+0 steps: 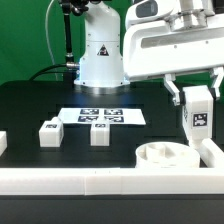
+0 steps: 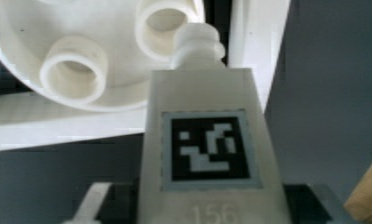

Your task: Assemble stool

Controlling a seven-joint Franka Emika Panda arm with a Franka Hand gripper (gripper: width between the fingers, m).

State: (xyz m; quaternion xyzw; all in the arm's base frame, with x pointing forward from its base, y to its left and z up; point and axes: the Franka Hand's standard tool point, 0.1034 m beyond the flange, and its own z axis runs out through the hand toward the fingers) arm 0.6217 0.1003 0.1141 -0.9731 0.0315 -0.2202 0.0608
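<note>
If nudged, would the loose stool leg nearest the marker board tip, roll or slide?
Likely slides: the leg looks short, blocky, flat-based. Flat sides make rolling unlikely. It appears rigid plastic, so probably stiff and light.

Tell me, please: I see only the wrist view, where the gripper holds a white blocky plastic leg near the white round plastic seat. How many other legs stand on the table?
Observer: Two: the left loose leg and the middle loose leg stand on the black table.
Operator: Where exactly?
Observer: Both to the exterior view's left of the seat, in front of the marker board.
Operator: Does the held leg touch the seat?
Observer: Seemingly not; the gripper holds it upright just above.
</note>
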